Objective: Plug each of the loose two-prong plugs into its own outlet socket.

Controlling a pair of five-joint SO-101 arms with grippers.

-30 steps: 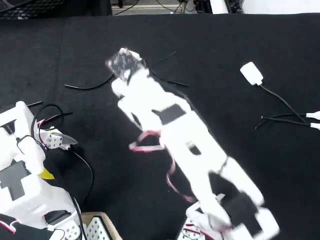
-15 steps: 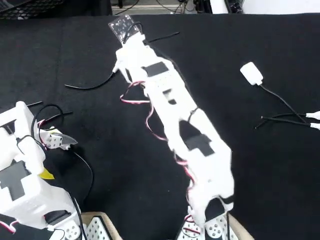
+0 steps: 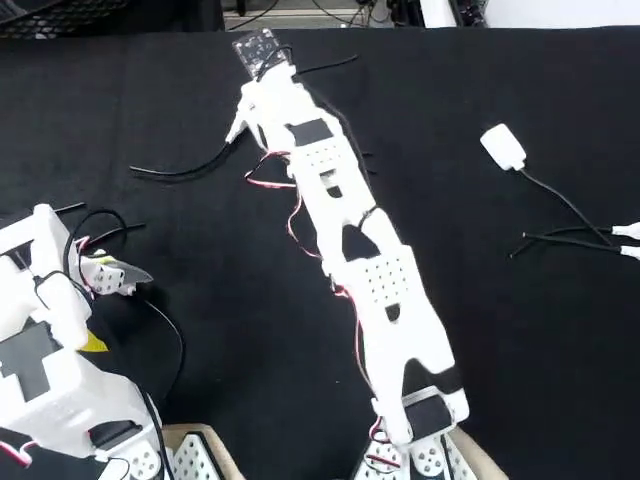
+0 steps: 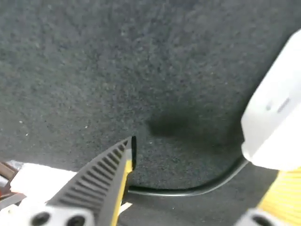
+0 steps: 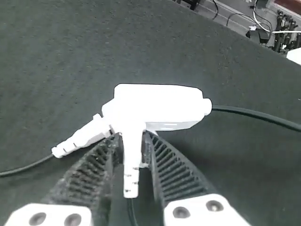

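Much of the white blocky plastic plug [image 5: 157, 110] is hidden in the high view under the right arm [image 3: 340, 230], which stretches over the black cloth-covered bench [image 3: 500, 330] to its far side, left of centre. Just a pale tip pokes out there.

In the wrist view the right claw [image 5: 132, 141] is narrowed onto a slim white stem [image 5: 131, 174] that sticks out of the plug's body. Its 2 black ribbed fingers [image 5: 94, 169] press the stem from both sides. The body is a smooth block with rounded corners. A stepped white stub [image 5: 77, 137] juts from 1 end and a thin black cord [image 5: 254, 115] leaves the other. Whether stem and stub are prongs is hard to make out.

At the near left the left claw [image 4: 197, 174] is spread wide, with nothing between its fingers but felt-like cloth and a curved black cable [image 4: 188, 190]. 1 ribbed finger carries a yellow strip; the other is cut off at the frame edge, beside a blurred white shape [image 4: 277, 113] I cannot identify.

Far right lies a white rounded socket block [image 3: 503, 147] on its own dark cord — well apart from both claws. 2 thin black leads with white tips [image 3: 628, 232] run off the right edge. A loose black wire [image 3: 185, 172] curves just left of the right arm's end.
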